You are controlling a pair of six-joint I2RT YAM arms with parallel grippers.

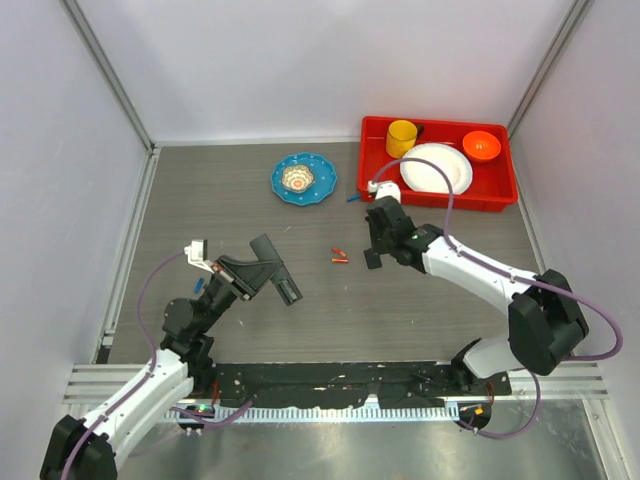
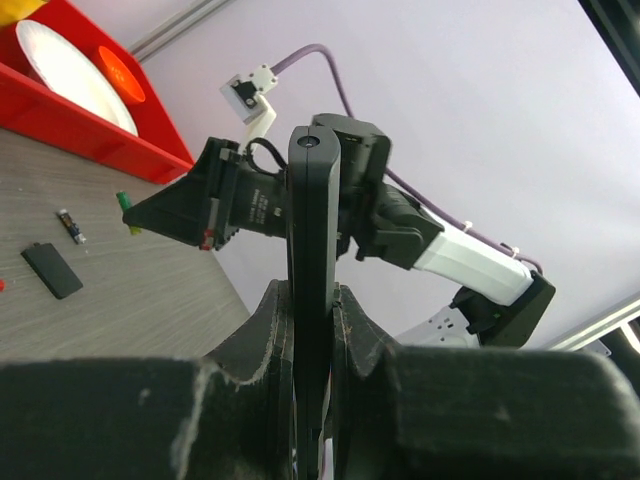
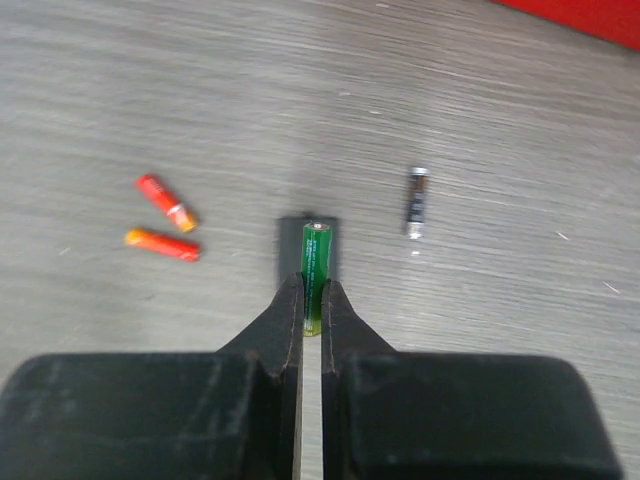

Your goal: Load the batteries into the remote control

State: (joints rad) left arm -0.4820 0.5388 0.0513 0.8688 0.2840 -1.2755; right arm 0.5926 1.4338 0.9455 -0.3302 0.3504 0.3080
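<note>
Loading looks unstarted: your left end effector (image 2: 311, 298) clamps the remote control (image 2: 313, 225), your right end effector (image 3: 311, 292) pinches a green battery (image 3: 315, 252).

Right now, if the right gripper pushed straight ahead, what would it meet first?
The right gripper holds a green battery, which would likely touch the flat black piece on the table first; depth is unclear.

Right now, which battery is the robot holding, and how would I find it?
Find the red tray at the table's far right corner; the right gripper hangs just in front of it. The green battery clamped in it is the one. It is the only green one: the orange-red batteries and the black battery lie loose nearby.
</note>
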